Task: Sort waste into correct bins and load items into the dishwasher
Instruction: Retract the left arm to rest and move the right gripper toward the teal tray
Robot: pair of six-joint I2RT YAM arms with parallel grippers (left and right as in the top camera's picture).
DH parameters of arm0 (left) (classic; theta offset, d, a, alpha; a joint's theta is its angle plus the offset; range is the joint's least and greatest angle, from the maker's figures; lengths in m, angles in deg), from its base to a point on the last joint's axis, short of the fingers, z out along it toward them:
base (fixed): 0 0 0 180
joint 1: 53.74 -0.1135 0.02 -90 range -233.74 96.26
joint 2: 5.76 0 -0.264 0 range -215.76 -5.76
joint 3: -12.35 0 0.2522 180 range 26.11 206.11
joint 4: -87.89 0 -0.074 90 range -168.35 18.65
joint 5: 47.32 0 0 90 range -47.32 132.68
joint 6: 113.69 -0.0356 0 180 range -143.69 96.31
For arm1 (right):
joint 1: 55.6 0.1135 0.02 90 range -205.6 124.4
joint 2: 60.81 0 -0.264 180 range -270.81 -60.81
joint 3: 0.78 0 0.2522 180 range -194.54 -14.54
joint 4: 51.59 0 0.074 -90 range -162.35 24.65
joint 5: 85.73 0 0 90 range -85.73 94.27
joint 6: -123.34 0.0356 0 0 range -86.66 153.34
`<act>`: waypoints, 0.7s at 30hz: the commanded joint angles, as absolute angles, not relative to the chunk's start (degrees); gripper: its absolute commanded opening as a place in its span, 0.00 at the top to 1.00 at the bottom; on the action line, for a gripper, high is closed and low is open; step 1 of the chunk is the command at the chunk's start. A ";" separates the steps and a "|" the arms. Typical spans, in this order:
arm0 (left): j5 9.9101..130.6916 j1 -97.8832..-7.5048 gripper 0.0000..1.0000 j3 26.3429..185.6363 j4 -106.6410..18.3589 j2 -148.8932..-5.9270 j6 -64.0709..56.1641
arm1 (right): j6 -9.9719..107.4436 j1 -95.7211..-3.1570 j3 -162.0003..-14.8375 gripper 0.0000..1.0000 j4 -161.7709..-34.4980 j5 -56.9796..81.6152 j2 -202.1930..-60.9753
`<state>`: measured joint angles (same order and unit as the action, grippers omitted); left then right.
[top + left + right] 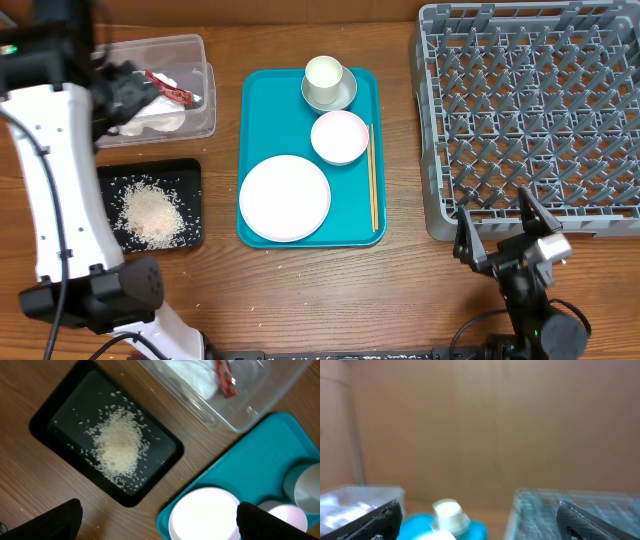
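Right gripper (493, 200), spread empty like the left gripper (159, 505), should pinch the round white plate (284, 197) by its rim (flat faces slip), bound for the grey pegged rack (530, 110)

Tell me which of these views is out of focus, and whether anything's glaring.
Overhead: sharp and evenly lit, the white plate slightly washed out. Left wrist: a little soft, rice in the black tray distinct, bright streaks on the clear tub. Right wrist: heavily blurred, the cup and dish rack mere smears.
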<state>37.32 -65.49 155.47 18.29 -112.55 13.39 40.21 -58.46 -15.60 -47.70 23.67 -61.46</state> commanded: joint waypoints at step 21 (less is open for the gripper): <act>39.70 -76.22 0.00 155.15 18.45 -112.70 11.18 | 52.28 -57.21 -54.03 0.00 -56.90 45.73 -103.44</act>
<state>39.66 -76.18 155.08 18.32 -112.68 12.10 54.62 -58.30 -46.16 -50.23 37.11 -93.78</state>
